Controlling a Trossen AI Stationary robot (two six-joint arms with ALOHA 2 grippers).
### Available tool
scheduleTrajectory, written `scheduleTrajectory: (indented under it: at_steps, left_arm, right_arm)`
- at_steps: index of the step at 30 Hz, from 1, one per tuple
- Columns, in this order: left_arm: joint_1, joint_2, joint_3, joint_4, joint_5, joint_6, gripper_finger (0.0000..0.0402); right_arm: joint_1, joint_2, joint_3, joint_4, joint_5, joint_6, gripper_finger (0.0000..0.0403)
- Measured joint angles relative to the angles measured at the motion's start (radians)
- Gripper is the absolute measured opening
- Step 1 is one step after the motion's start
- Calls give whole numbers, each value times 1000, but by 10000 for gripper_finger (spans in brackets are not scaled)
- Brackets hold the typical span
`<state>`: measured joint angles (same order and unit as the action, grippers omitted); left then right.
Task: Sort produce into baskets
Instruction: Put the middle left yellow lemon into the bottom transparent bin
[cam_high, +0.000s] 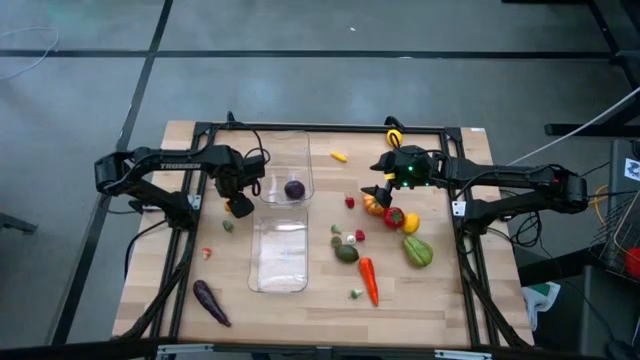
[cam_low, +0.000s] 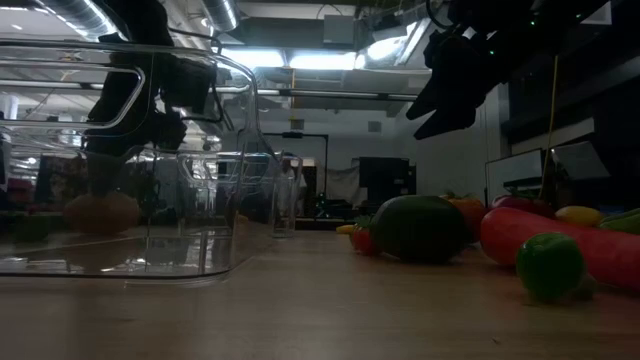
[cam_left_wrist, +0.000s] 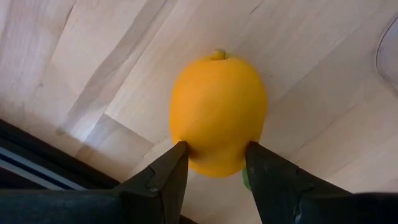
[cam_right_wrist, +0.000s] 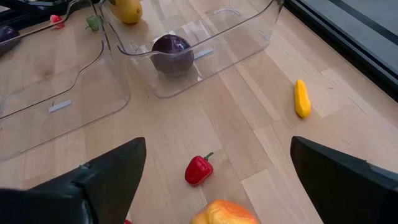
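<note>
Left hand pinching lemon | far basket close at its 3 o'clock | right hand spread wide above red pepper

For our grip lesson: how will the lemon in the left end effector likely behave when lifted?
The lemon looks smooth and rounded, so it may slip or pivot. The left end effector pinches only its lower end, so probably a marginal hold. Set down, it would likely roll.

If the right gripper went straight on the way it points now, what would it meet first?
Probably the small red pepper on the table, centred ahead of the open right gripper; the orange fruit sits close below, so depth is uncertain.
</note>
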<state>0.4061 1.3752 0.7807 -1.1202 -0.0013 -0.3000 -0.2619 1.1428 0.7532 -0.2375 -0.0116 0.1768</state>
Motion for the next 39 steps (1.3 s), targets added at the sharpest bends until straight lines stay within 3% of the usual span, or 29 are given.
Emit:
scheduleTrajectory:
  at_steps: [3, 11, 15, 20, 29, 39]
  left_arm:
    - [0, 1, -1, 2, 0, 9, 169]
    - [1, 5, -6, 22, -13, 19, 254]
    - [1, 4, -20, 66, -16, 42, 271]
    - [1, 1, -44, 123, -7, 50, 263]
    - [0, 2, -39, 101, -25, 66, 206]
    - [0, 4, 96, -38, -25, 126, 209]
  right_arm:
    - [0, 0, 0, 0, 0, 0, 395]
    - [1, 0, 0, 0, 0, 0, 395]
    - [1, 0, 0, 0, 0, 0, 395]
    - [1, 0, 0, 0, 0, 0, 395]
    - [0, 0, 0, 0, 0, 0, 395]
    - [0, 0, 0, 0, 0, 0, 395]
